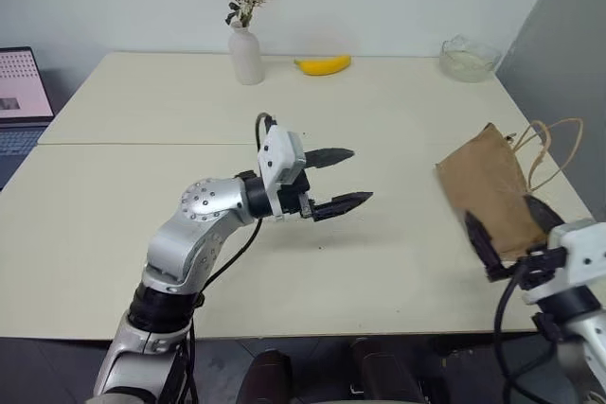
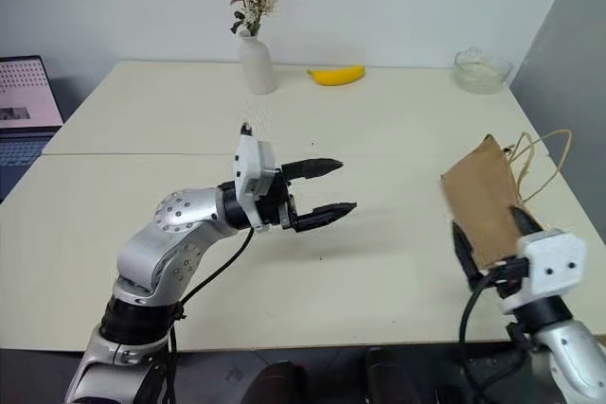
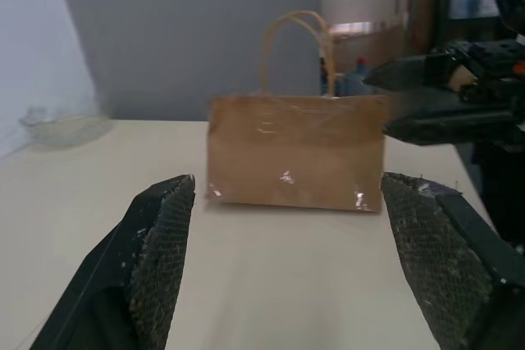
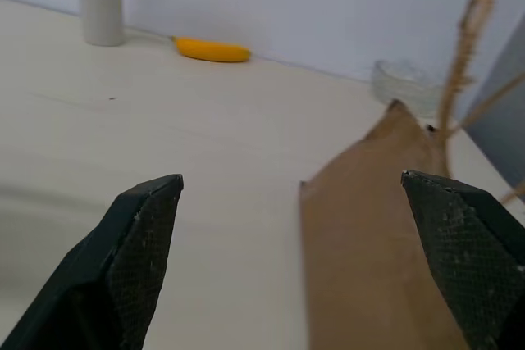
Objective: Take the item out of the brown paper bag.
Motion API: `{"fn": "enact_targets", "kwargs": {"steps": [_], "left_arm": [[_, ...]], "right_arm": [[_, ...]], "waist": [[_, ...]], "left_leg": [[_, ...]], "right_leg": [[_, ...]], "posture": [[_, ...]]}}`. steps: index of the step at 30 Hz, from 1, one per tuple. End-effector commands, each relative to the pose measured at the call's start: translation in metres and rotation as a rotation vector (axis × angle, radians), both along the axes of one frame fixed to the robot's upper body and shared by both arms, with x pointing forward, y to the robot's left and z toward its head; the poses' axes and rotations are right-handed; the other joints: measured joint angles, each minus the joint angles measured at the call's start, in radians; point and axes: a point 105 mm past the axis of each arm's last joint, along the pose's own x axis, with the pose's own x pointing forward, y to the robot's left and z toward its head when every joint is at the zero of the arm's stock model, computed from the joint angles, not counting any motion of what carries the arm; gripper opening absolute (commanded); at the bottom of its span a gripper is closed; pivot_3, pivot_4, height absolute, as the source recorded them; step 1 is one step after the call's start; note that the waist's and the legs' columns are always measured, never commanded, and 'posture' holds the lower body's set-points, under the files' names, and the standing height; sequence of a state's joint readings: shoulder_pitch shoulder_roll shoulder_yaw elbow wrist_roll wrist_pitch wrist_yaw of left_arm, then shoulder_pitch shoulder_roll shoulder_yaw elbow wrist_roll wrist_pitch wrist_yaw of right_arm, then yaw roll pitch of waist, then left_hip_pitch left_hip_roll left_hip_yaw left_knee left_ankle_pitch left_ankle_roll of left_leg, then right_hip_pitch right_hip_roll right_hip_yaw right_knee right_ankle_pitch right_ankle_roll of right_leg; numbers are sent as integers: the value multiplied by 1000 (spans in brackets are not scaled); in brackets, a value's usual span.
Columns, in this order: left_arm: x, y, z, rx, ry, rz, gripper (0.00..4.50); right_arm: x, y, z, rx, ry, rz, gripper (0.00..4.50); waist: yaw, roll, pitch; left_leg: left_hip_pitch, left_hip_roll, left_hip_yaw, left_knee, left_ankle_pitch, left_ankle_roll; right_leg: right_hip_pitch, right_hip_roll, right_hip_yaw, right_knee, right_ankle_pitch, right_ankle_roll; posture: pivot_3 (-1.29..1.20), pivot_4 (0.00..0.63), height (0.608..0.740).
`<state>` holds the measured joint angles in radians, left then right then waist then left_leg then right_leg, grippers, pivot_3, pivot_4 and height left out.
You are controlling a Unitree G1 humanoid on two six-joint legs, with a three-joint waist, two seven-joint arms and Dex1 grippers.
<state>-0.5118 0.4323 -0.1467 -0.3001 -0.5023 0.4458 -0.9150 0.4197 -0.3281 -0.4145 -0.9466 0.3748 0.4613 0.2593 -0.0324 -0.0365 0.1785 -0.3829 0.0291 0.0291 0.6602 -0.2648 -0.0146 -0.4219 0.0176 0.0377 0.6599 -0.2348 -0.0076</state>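
The brown paper bag (image 1: 488,191) stands near the table's right edge with its cord handles (image 1: 554,144) up; its broad creased side (image 3: 295,153) faces my left gripper. The item is hidden from view. My left gripper (image 1: 360,175) hovers open over the middle of the table, pointing right toward the bag and well short of it. My right gripper (image 1: 499,210) is open at the table's front right corner, its fingers just in front of the bag's near end with nothing between them.
A yellow banana (image 1: 322,65), a white vase of dried flowers (image 1: 246,54) and a glass bowl (image 1: 469,57) line the table's far edge. A laptop (image 1: 19,101) sits off the left side. A grey partition (image 1: 568,63) rises close behind the bag.
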Motion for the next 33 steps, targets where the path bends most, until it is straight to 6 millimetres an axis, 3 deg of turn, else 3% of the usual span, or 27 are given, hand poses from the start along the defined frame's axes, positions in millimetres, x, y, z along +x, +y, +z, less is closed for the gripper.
{"fn": "enact_targets", "kwargs": {"steps": [1,8,15,23,26,33], "left_arm": [[-7,-8,6,-7,-37,-74,3771],[-11,-9,-1,1,-39,-88,3771],[-16,-8,-4,-13,-31,-77,3771],[-20,-5,-7,-11,-26,-78,3771],[-20,-5,-7,-9,-27,-77,3799],[-19,-3,-3,-37,3,-85,3799]], "right_arm": [[-4,-10,11,21,-15,-96,4500],[19,-39,14,-21,90,-218,4500],[48,-71,36,14,201,-235,4500],[64,-79,43,177,216,-245,4500],[68,-77,51,244,167,-238,3918],[69,-73,59,208,142,-232,1434]], "waist": [[-1,0,0],[1,0,0],[1,0,0],[2,0,1],[2,0,1],[1,0,1]], "left_leg": [[0,0,1,0,0,0],[-1,-1,1,0,0,0],[-1,-1,1,0,0,1],[-3,-1,0,-1,-1,2],[-3,-1,1,0,-1,2],[-4,-1,1,0,-2,3]], "right_leg": [[0,0,1,0,0,0],[0,0,2,-1,0,0],[0,0,2,-2,1,3],[-1,0,1,-3,3,5],[-1,0,1,-3,3,6],[-1,0,2,-4,3,7]], "posture": [[0,150,740],[0,150,740],[0,150,740],[0,150,740],[0,150,740],[0,150,740]]}}
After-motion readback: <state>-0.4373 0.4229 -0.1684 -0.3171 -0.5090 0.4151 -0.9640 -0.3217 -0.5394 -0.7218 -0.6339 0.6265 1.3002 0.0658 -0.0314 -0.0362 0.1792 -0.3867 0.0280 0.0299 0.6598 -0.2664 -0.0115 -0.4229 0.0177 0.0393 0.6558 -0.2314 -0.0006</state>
